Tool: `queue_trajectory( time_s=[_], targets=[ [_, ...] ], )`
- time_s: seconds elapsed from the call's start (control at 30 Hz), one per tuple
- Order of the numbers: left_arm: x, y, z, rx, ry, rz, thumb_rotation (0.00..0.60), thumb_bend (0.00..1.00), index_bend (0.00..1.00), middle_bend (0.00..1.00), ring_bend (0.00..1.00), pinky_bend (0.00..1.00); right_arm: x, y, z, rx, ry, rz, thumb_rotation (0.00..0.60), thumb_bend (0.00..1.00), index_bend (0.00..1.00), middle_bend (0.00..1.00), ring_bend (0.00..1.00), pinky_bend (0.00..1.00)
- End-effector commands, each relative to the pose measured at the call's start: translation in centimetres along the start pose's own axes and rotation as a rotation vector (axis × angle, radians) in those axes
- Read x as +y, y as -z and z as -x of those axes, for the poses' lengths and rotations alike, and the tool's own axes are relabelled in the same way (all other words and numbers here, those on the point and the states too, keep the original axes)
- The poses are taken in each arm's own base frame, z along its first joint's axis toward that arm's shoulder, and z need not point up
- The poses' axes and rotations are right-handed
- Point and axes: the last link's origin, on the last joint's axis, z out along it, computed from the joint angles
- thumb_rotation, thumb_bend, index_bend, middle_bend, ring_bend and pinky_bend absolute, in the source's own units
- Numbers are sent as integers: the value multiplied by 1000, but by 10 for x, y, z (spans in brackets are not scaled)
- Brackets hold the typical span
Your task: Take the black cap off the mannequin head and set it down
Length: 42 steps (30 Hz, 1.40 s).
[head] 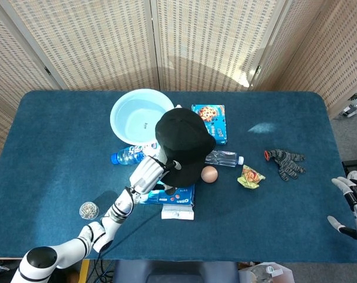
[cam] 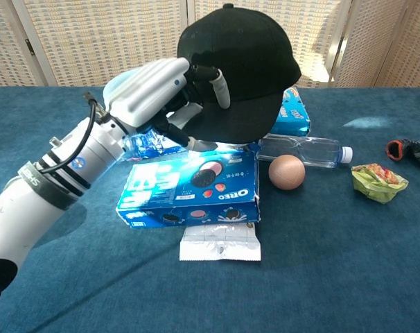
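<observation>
The black cap (head: 181, 138) (cam: 241, 62) sits upright at the table's middle, covering the mannequin head, which is hidden beneath it. My left hand (head: 150, 174) (cam: 158, 94) is at the cap's brim on its left side. One finger (cam: 220, 83) lies on top of the brim and the thumb (cam: 179, 135) reaches under it, with the brim between them. The cap has not shifted. My right hand (head: 352, 206) hovers at the table's far right edge, fingers spread and holding nothing; only the head view shows it.
A blue Oreo box (cam: 189, 191) and a white packet (cam: 220, 244) lie in front of the cap. A water bottle (cam: 303, 147), an egg (cam: 287, 171), a green wrapper (head: 249, 177) and gloves (head: 284, 160) lie to the right. A pale blue bowl (head: 140, 115) stands behind.
</observation>
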Motion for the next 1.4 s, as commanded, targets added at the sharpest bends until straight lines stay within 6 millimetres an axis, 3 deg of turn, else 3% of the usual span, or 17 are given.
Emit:
queue_trajectory(
  time_s=[0.03,0.3,0.67,1.0,1.4],
  targets=[
    [0,-2,-1,16,12,-9,600,94,464,974,990,1000,1,0,0,1,1,3,600,76,208,214,147,280],
    [1,-4,-3,44,50,-35,600,106,476,975,992,1000,0,0,0,0,0,-1,600,77,208,214,147,280],
    [-5,-5,-18,122,0,-40,600,253,598,1000,1000,1000,-1,0,-1,4,-1,-6,600,76,208,217,147,280],
    [-5,-11,-29,169,-16,-66,600,304,615,1000,1000,1000,-2,-1,-1,6,-4,-12,600,76,208,217,147,280],
    [3,-31,-60,217,-31,-41,600,326,679,1000,1000,1000,-3,-2,-2,12,-8,-16,600,76,208,217,147,280]
  ],
)
